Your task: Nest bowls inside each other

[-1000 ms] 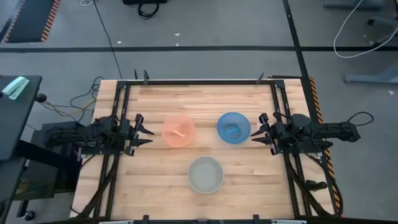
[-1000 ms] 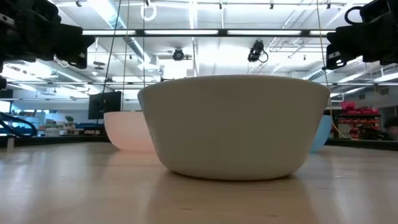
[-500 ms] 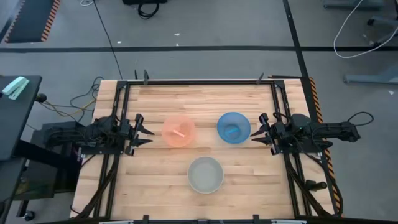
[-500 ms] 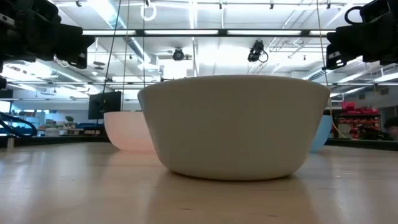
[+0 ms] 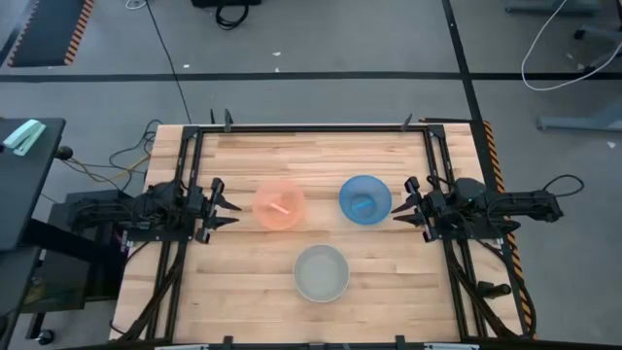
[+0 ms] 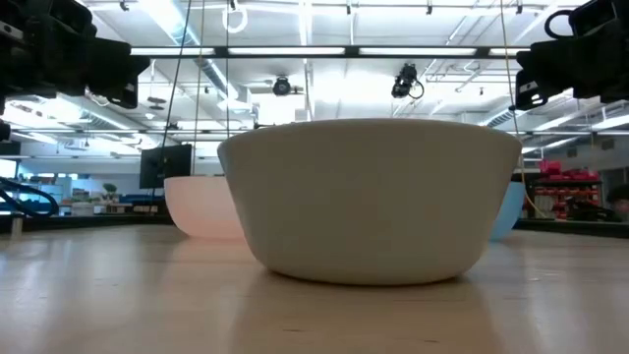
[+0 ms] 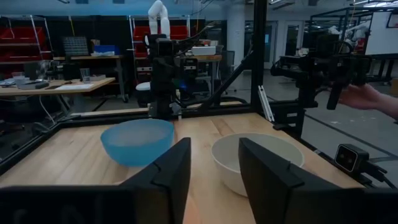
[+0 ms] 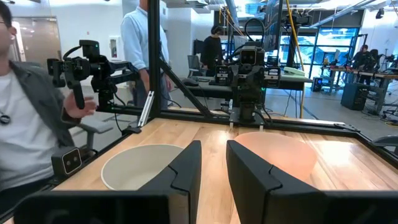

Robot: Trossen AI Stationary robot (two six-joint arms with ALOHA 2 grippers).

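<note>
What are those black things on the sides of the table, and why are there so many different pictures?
Those are two robot arms. Each ends in a gripper, a kind of two-fingered hand. The left gripper waits at the left edge of the wooden table, and the right gripper waits at the right edge. Both are open and hold nothing.

The pictures come from four cameras. One looks straight down from above. One sits low at table height, so the nearest bowl looks huge. Two ride on the robot's wrists and look out past its own fingers.

On the table stand three small round plastic bowls, each apart from the others: a see-through salmon-pink bowl, a blue bowl and a pale grey-white bowl. None is inside another yet. People show in the room behind.
</note>
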